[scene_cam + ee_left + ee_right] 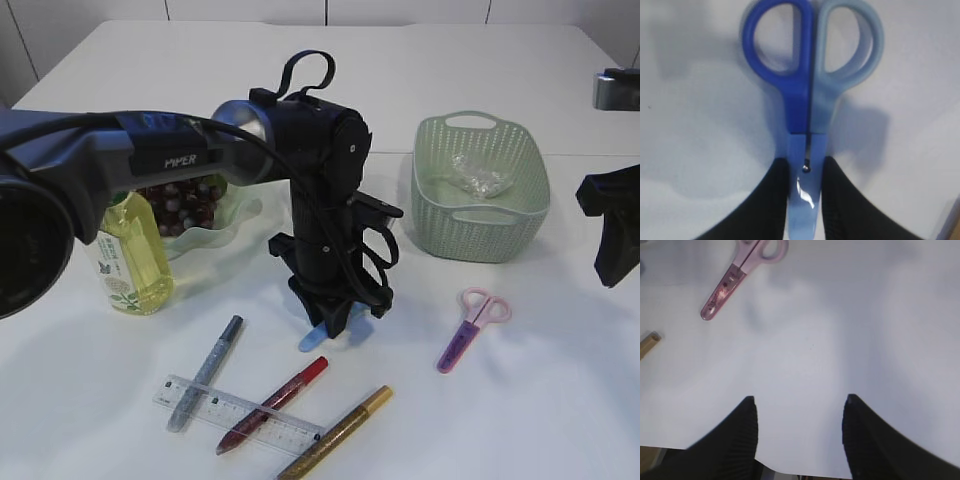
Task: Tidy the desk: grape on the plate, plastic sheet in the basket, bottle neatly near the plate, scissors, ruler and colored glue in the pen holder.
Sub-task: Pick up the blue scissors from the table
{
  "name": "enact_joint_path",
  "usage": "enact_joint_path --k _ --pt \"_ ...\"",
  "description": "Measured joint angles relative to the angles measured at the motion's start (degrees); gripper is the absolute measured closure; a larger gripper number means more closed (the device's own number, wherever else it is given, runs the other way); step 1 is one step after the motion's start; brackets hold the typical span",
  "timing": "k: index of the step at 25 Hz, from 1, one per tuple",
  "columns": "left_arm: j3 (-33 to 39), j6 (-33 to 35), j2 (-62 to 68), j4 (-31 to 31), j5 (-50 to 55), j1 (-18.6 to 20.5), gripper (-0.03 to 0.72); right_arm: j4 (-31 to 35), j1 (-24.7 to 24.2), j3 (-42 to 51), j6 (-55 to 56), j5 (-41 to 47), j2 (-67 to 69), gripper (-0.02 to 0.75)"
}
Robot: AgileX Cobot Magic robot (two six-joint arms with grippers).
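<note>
The blue scissors (809, 120) are clamped at the sheathed blade between the 2 fingers of the left gripper (805, 200), which is lowered onto the middle of the tabletop (560, 400); the handle loops are seen pointing away from the wrist camera, and the scissors lie flat against the white surface. The right gripper (800, 435) is held with its jaws parted and nothing between them, above bare tabletop near the right edge.

The pink scissors (472, 327) are found lying flat right of centre, apart from both grippers. Close to the front edge, the clear ruler (240, 413) is laid flat, with the silver glue pen (205, 372), the red glue pen (272, 404) and the gold glue pen (336, 433) beside or across it. The bottle (132, 252) of yellow liquid is stood upright towards the left edge, just beside the clear plate (215, 235), on which the grapes (185, 203) are piled. The green basket (480, 190) is placed towards the back right, and the crumpled plastic sheet (477, 176) is seen inside it.
</note>
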Motion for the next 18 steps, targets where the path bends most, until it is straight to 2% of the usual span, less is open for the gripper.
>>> enact_joint_path --k 18 --pt "1.6 -0.4 -3.7 0.3 0.2 0.2 0.547 1.0 0.0 0.0 0.0 0.1 0.0 0.307"
